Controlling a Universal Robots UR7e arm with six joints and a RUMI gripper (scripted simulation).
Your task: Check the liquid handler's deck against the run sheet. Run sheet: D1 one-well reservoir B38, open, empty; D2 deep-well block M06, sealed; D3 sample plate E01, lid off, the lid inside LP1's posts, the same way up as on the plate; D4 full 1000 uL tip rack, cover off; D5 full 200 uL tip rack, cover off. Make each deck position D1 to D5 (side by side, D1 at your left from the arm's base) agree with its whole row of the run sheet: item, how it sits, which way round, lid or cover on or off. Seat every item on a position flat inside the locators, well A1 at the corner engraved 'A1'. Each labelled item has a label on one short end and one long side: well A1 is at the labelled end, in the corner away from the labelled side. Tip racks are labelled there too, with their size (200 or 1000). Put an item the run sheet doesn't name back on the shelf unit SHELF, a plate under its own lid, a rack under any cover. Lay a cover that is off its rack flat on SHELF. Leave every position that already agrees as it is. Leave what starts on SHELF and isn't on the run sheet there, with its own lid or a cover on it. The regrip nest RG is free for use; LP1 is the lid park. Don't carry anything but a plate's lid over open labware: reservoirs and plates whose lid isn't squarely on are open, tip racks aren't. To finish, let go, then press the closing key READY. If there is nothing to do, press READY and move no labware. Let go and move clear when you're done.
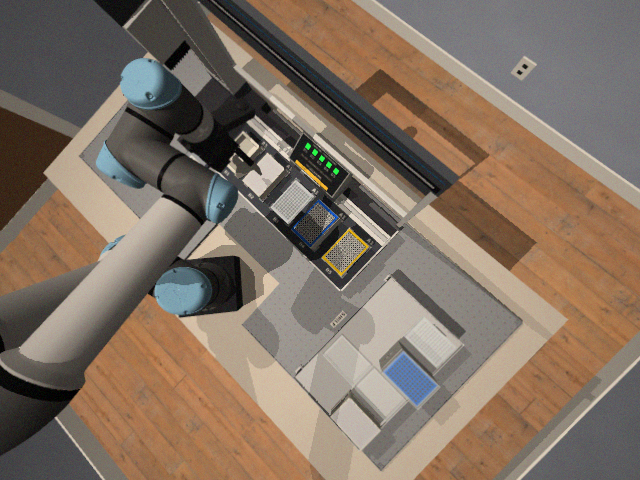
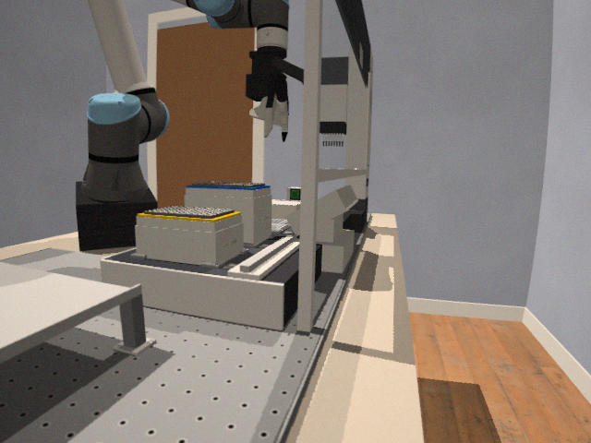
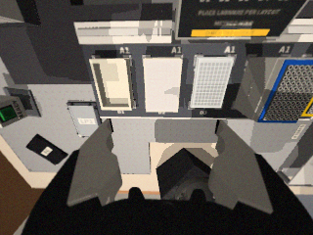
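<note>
My gripper (image 3: 162, 119) is open and empty, and hangs high above the near edge of the deck's left end; it also shows in the exterior view (image 2: 275, 125). In the wrist view the deck row holds a cream open reservoir (image 3: 111, 82) at D1, a plain white sealed block (image 3: 162, 83) at D2 and a lidless gridded sample plate (image 3: 211, 80) at D3. A blue-rimmed tip rack (image 3: 290, 93) stands uncovered at D4. A yellow-rimmed tip rack (image 1: 345, 251) stands uncovered at D5. A flat grey lid (image 3: 84, 119) lies at LP1, left of the deck.
The green READY key (image 3: 7, 114) sits at the far left, a black nest pad (image 3: 46, 149) below it. A status panel (image 1: 320, 164) with green lights stands behind the deck, under the gantry frame (image 2: 310, 161). SHELF (image 1: 382, 356) holds several items, among them a blue-topped rack (image 1: 410, 378).
</note>
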